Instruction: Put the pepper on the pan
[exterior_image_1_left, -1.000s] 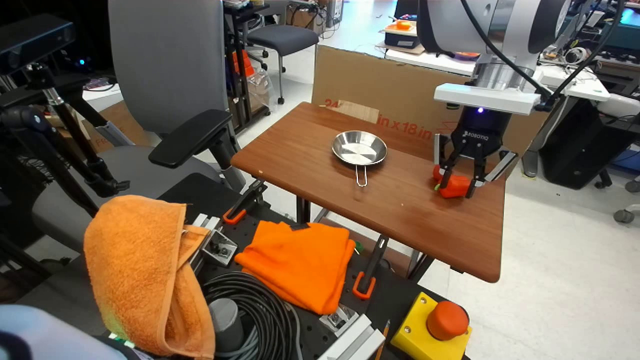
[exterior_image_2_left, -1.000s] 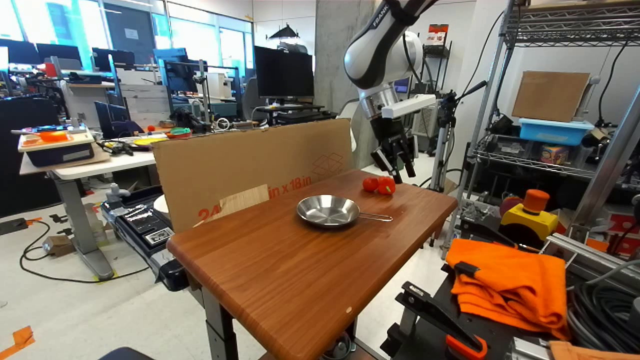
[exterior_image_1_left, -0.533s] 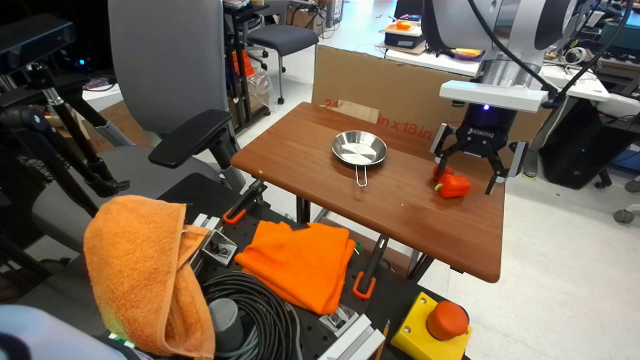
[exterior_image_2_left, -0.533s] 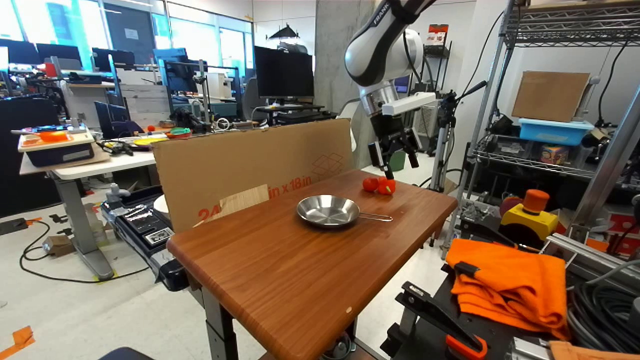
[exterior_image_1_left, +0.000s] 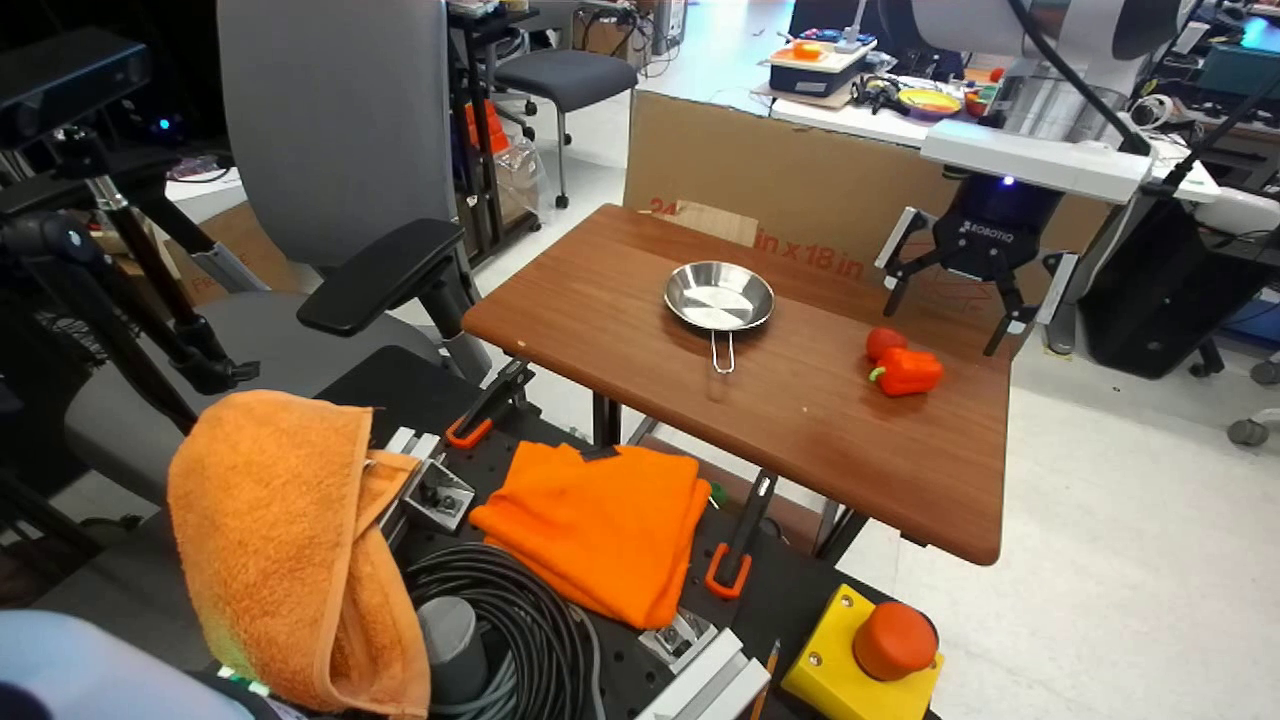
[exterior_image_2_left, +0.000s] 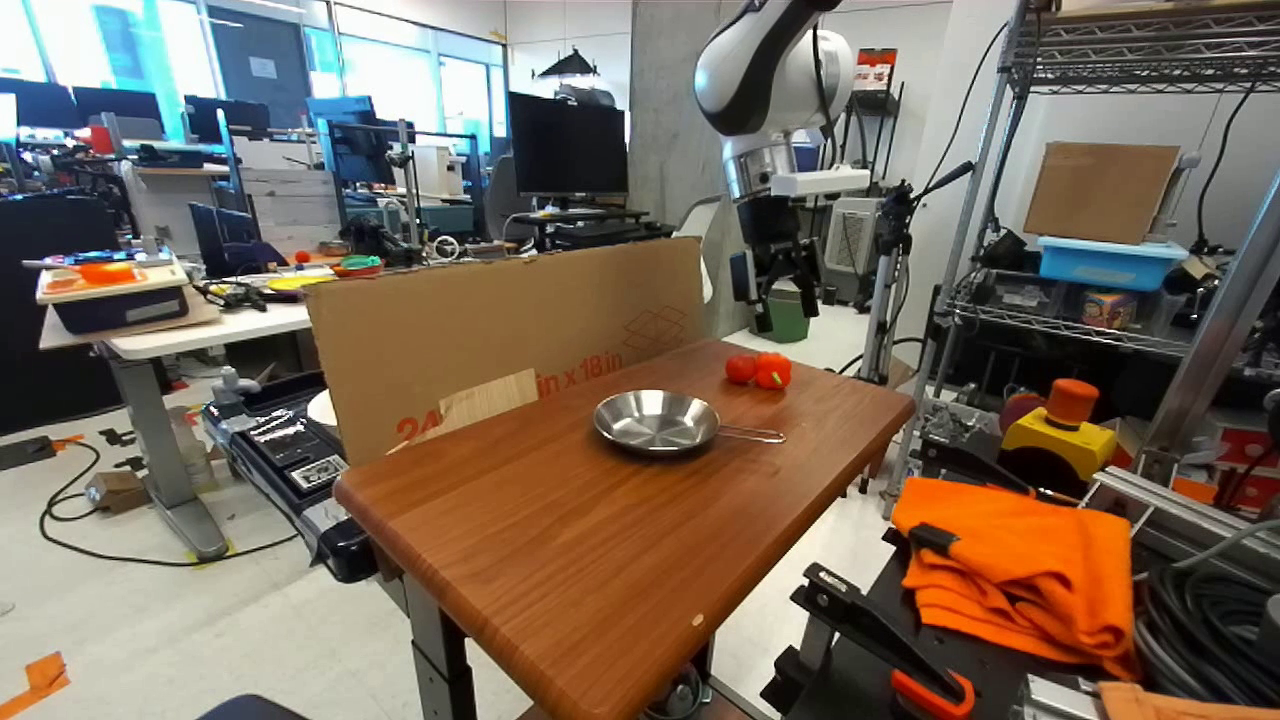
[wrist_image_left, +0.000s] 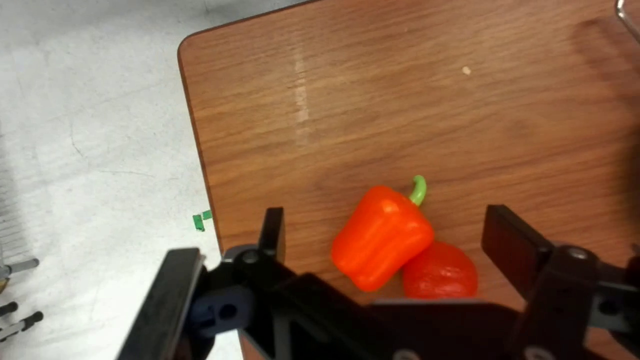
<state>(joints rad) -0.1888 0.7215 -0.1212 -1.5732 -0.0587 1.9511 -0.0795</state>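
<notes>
one pepper (wrist_image_left: 382, 237) lies on its side on your table (wrist_image_left: 350, 100), near a short end, its green stem (wrist_image_left: 419, 190) pointing up and right in your wrist view. a red piece (wrist_image_left: 440, 272) sits just beside it, looking to touch. you have the gripper (exterior_image_1_left: 939, 332) above the table and apart from the pepper, its fingers (wrist_image_left: 515, 250) spread wide and released; in the wrist view you see the pepper between them. well apart from the pepper, your pan (exterior_image_1_left: 718, 295) rests upright on the table in both exterior views, and a bit of its wire handle (wrist_image_left: 627, 20) shows at the wrist view's upper right corner. in an exterior view, cardboard (exterior_image_1_left: 780, 160) stands along the table's long edge, and opposite, your bench (exterior_image_1_left: 425, 390) bears a folded orange cloth (exterior_image_1_left: 600, 530).
</notes>
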